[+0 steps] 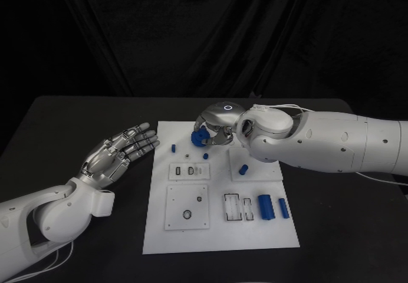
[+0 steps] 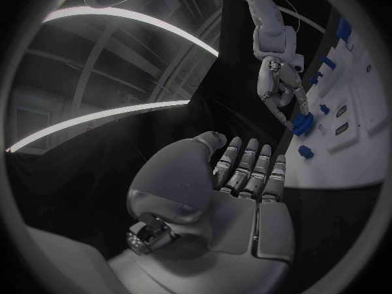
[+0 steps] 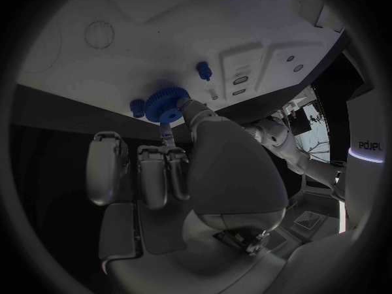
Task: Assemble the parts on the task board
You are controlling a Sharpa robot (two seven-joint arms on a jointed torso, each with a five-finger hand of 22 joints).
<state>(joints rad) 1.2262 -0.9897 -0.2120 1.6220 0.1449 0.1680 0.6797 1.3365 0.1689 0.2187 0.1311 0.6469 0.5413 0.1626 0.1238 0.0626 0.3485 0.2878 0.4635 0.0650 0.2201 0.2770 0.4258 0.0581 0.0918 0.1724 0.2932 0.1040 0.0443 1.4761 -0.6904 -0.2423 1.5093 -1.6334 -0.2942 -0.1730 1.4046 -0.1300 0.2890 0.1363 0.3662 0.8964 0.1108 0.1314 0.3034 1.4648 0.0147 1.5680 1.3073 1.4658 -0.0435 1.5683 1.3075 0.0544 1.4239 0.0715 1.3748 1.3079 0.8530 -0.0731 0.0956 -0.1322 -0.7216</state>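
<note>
The right hand (image 1: 214, 125) reaches over the far end of the board (image 1: 219, 242) and grasps a blue gear (image 1: 200, 138), pinched between its thumb and fingertips; in the right wrist view the gear (image 3: 166, 103) sits at the tips of the fingers (image 3: 152, 174), toothed rim showing, close to the white plate. Whether the gear touches the board cannot be told. Just beside the gear, on its left-hand side, a small blue peg (image 1: 173, 148) stands on the board, and a second peg (image 1: 206, 156) stands a little nearer the robot, below the hand. Under the right forearm lies a short blue piece (image 1: 243, 170) on a raised white block. Further toward the robot from that hand, two blue cylinders (image 1: 265, 207) lie side by side next to a slotted holder (image 1: 237, 207). The left hand (image 1: 118, 154) hovers off the board above the black table (image 1: 68, 124), palm up, fingers spread and straight, grasping nothing; it is well apart from the gear. The left wrist view shows the same released palm (image 2: 237, 196), with the right hand (image 2: 281, 88) beyond its fingertips holding the gear (image 2: 302, 124) over the board (image 2: 359, 104).
</note>
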